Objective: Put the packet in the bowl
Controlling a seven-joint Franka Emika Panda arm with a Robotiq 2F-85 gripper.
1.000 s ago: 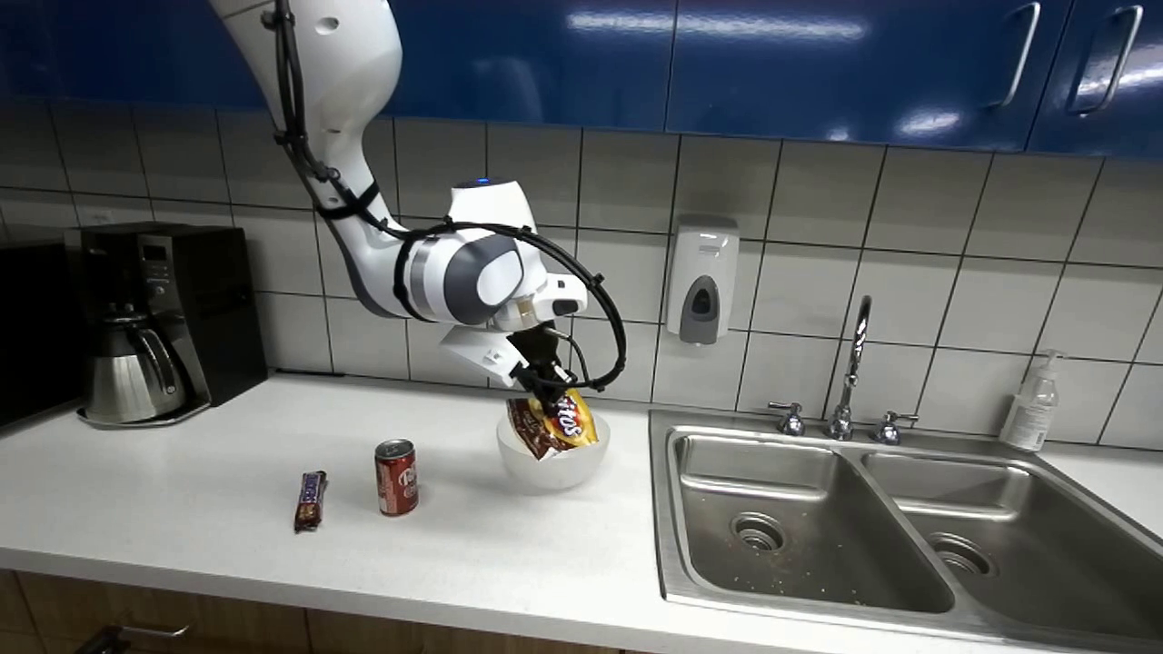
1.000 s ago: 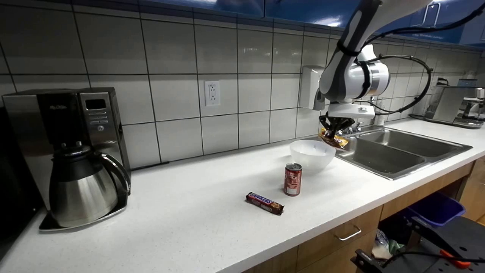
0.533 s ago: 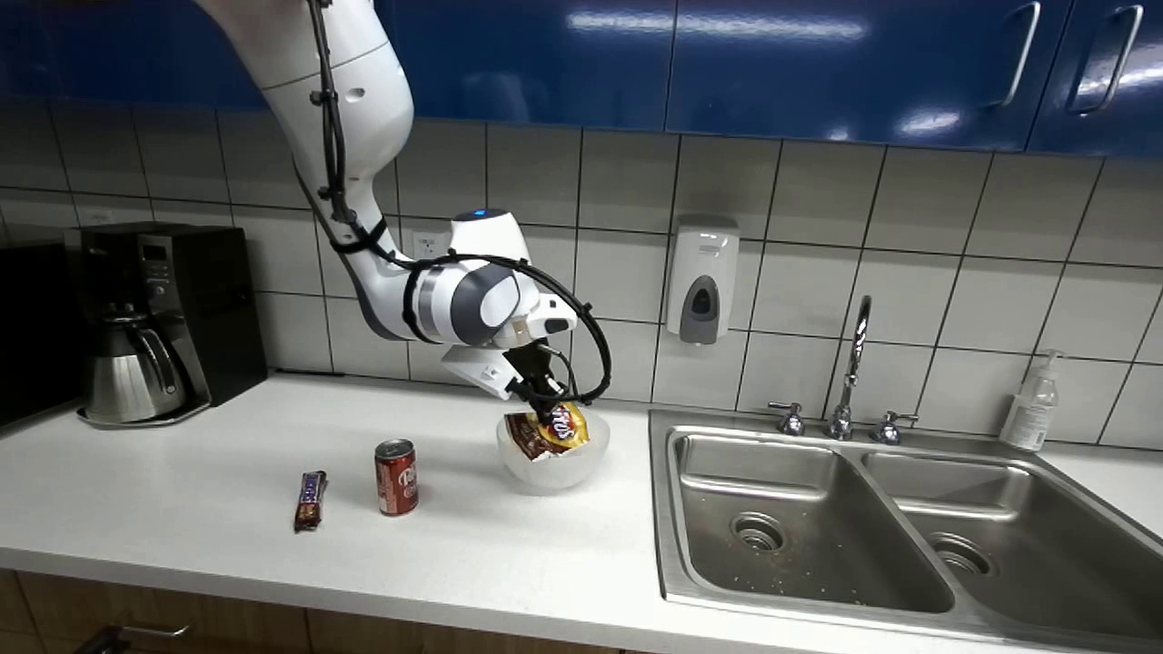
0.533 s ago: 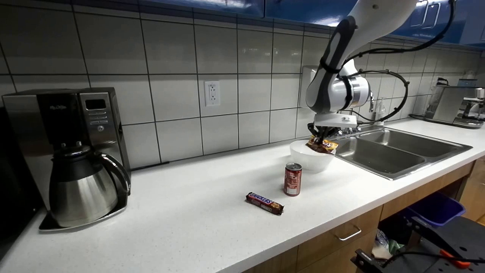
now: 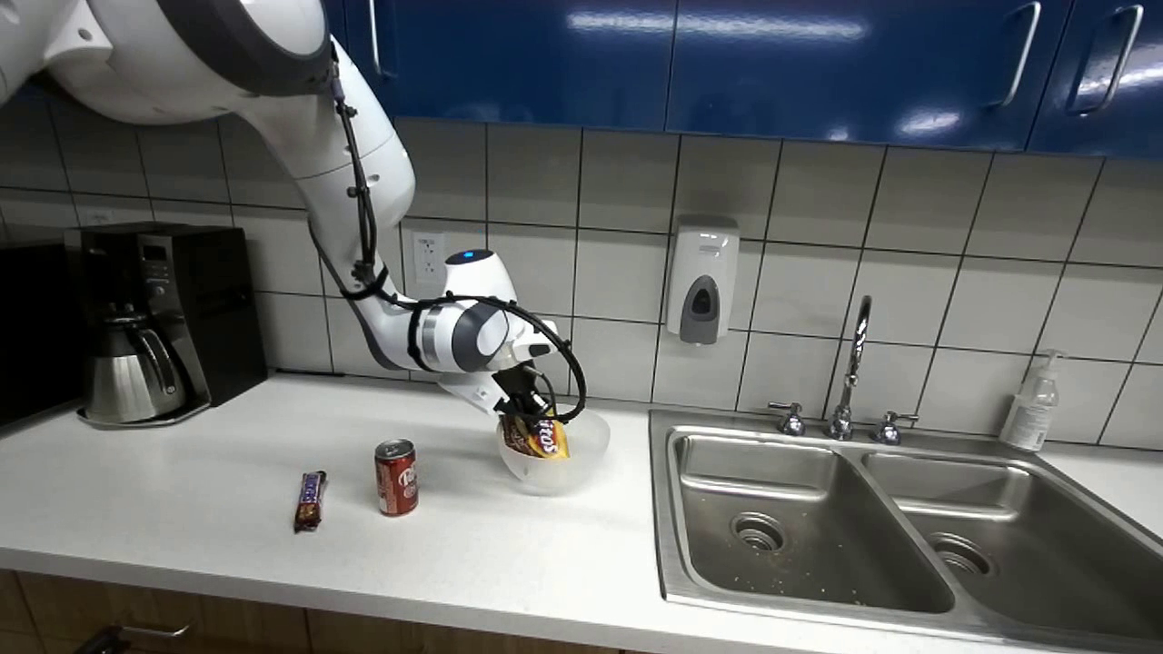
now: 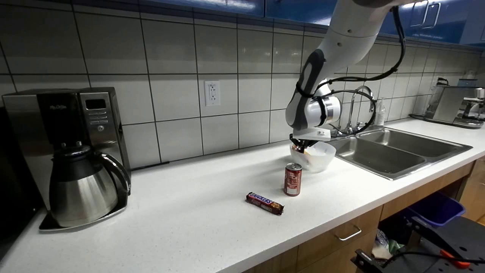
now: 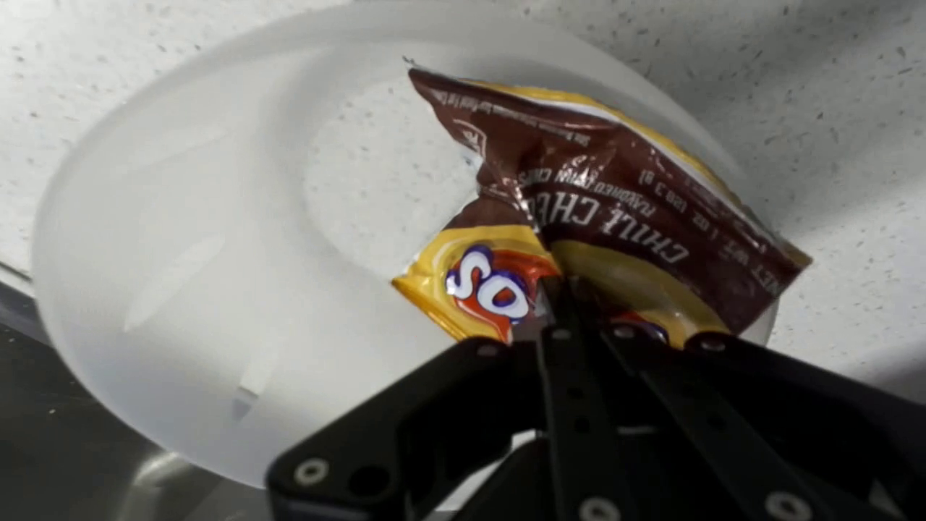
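The bag point(image 7: 600, 181) has come down into the bowl point(image 7: 210, 231), fingers point(image 7: 568, 376) still pinching it, so letting go seems next.

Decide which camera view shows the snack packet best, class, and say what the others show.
The wrist view: the packet appears large there, some print readable, though the gripper covers part. In an exterior view the packet looks small, yellow and brown; in an exterior view only a little orange of the packet shows beside the gripper.
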